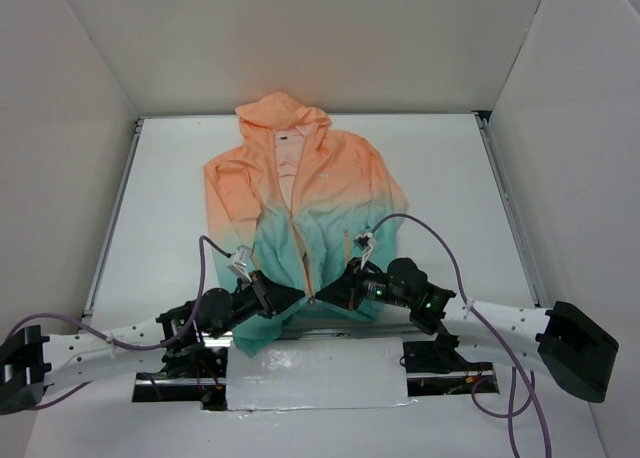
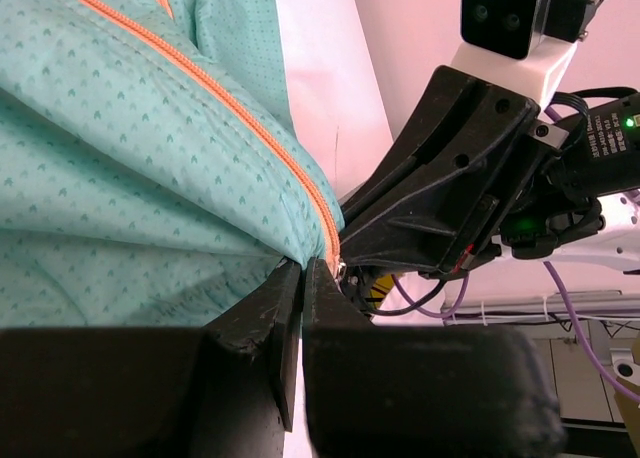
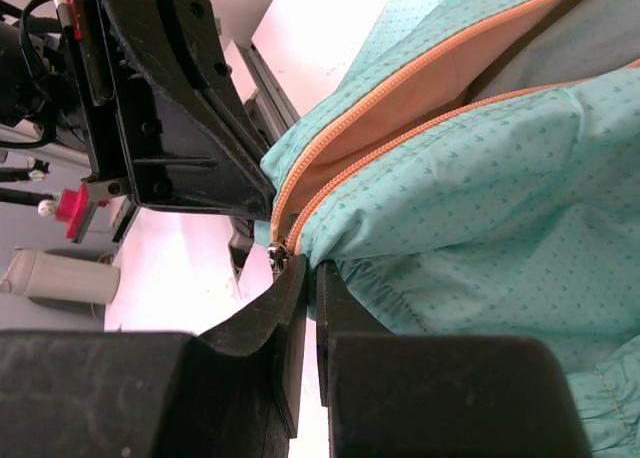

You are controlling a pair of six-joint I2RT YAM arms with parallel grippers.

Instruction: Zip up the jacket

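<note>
Top external view shows the jacket point(image 1: 340, 198) spread flat on the tabletop point(image 1: 180, 178), hood away from the arms and teal hem nearest them; its orange zipper point(image 1: 300, 240) lies open from the collar down almost to the hem, the two front edges parted. Both arms meet at the bottom of that zipper; the left claw point(image 1: 296, 296) is clenched on the hem fabric just beside the zipper's end, and the right claw point(image 1: 330, 292) is clenched on the jacket at the slider point(image 3: 278, 254), though whether it pinches the pull tab itself cannot be told. In the right wrist view the slider sits at the very bottom with the two rows of teeth splitting apart directly above it; so, by judgement, the grips are set but the zipping itself is not yet done, and the whole run up to the collar is left. The small pale chest logo point(image 1: 325, 177) and a dark neck tag point(image 1: 285, 135) are too small to read; no other writing shows on the jacket.
</note>
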